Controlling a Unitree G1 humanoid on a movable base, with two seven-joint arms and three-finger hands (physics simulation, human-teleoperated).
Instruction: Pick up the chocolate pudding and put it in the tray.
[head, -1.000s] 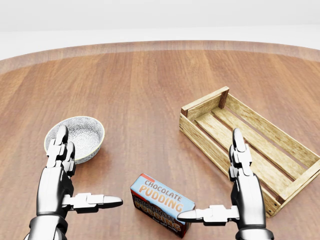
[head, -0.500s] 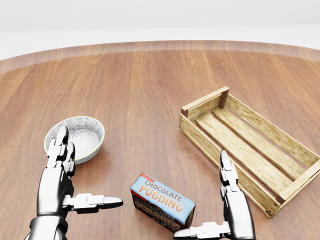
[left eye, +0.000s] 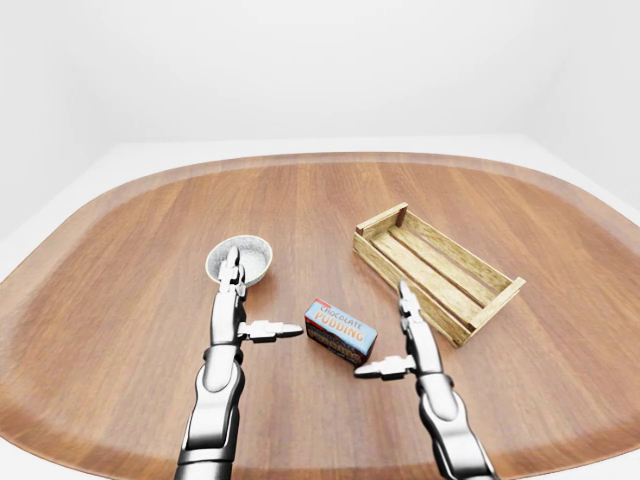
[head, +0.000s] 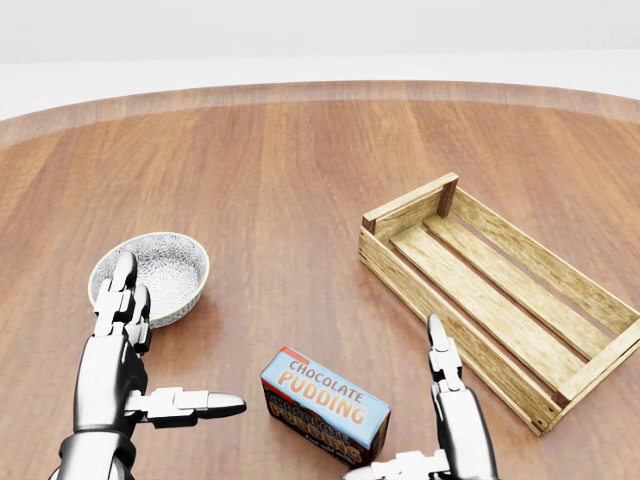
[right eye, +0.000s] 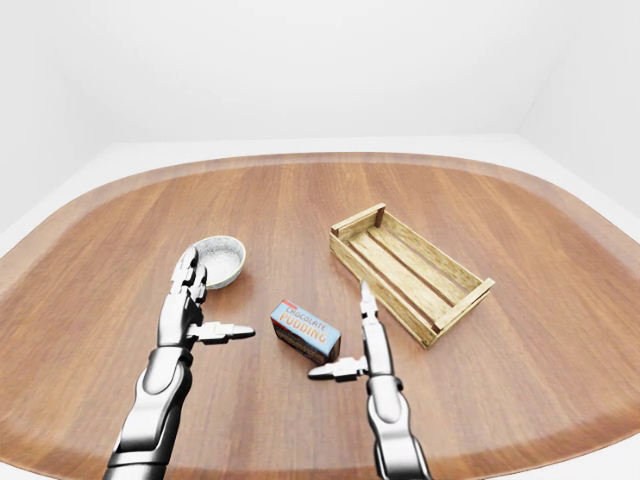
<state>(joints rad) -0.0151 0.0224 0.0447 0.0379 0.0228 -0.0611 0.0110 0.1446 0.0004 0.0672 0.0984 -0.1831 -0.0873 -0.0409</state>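
Right robot hand (left eye: 405, 345) lower, nearer pudding box (left eye: 340, 331), seemingly apart.

worktop (head: 300, 180) carries everything | bowl (head: 150, 272) at head-view left | crate (head: 495, 290) at right, well apart from bowl | pudding box (head: 325, 408) low centre, between both | left hand (head: 125, 375) below bowl | right hand (head: 450, 430) just right of box
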